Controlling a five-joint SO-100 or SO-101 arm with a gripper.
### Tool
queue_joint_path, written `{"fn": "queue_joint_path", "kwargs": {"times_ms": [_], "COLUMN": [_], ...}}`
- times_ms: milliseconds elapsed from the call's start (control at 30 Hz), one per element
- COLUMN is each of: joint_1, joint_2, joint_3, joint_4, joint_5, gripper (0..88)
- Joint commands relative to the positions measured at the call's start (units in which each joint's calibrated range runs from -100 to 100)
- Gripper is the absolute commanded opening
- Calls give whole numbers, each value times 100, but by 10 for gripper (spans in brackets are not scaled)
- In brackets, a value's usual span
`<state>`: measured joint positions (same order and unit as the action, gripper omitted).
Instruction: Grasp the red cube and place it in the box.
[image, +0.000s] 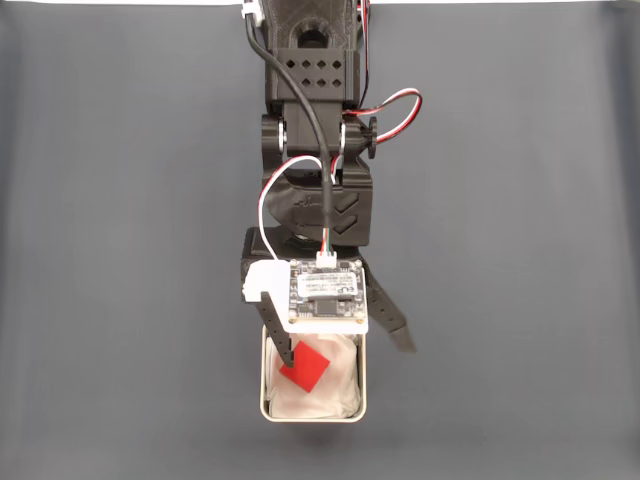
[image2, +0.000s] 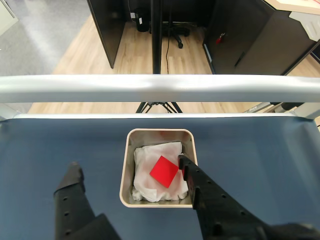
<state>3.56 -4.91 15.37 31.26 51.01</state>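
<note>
I see the black two-finger gripper (image2: 130, 167) with its jaws spread wide and nothing between them. In the wrist view one finger (image2: 210, 195) reaches over the right rim of the small square silvery box with rounded corners (image2: 126, 170), its tip just beside the small bright red cube (image2: 164, 171), while the other finger (image: 388, 318) sits well outside the box on the left, above the dark blue mat (image2: 60, 145). I cannot tell from either picture whether the inner fingertip touches the cube.

The red cube lies inside the box, turned corner-on, resting on the crumpled white tissue lining (image2: 150, 186). The fixed view from above shows the same cube (image: 305, 368) partly under one finger, with the grey circuit board on the wrist (image: 322, 290) covering the far edge of the box (image: 360, 410).

The wrist view alone shows me, beyond the mat, a silver metal rail (image2: 160, 88), a wooden floor (image2: 100, 55) and dark furniture panels (image2: 250, 35).
</note>
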Motion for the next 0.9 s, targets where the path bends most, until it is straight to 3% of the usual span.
{"fn": "queue_joint_path", "kwargs": {"times_ms": [0, 100, 300, 667, 867], "joint_1": [-44, -72, -228, -370, -392], "joint_2": [-480, -913, -2464, -6156, -8322], "joint_3": [78, 388, 1483, 5443, 7386], "joint_4": [-176, -364, -225, -12, 751], "joint_5": [-63, -137, -274, -151, -59], "gripper": [169, 0, 0, 0, 0]}}
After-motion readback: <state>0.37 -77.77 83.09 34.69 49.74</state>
